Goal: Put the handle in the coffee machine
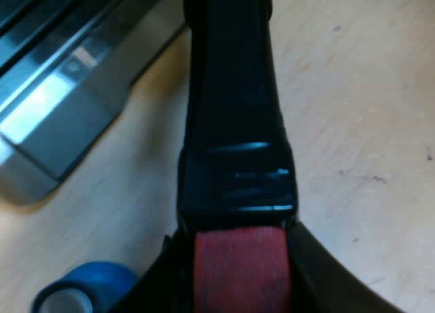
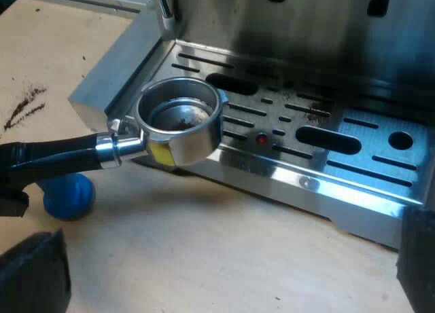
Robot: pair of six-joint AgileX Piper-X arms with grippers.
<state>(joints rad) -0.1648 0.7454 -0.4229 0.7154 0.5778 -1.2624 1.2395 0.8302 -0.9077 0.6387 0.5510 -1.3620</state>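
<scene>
Left gripper (image 1: 241, 275) clamped on the red end (image 1: 239, 262) of the portafilter's black handle (image 1: 234, 123). The fingers close on either side of that tip, and the rest of the handle runs out ahead of them. Right gripper (image 2: 224, 265) spread wide and empty, low over the tabletop (image 2: 204, 252) just off the drip tray's front edge.

The portafilter (image 2: 180, 123) is not yet in the machine. Its metal basket hangs over the corner of the drip tray (image 2: 326, 153), apparently clear of it, with dark residue inside. The espresso machine (image 2: 306, 28) rises behind. A blue tamper (image 2: 68, 194) stands on the tabletop under the handle, near the tray's corner, and spilled grounds (image 2: 24, 106) lie farther out.

Hazards, as judged:
- **Slipping in the grip.** A hold at the very tip leaves a long lever, so the basket may sag or turn between the fingers once it meets resistance.
- **Missing the seat.** The basket sits low, and a rise off line would knock its rim on the machine's front instead of seating it.
- **Hitting the tamper.** Any dip of the handle would strike it.
</scene>
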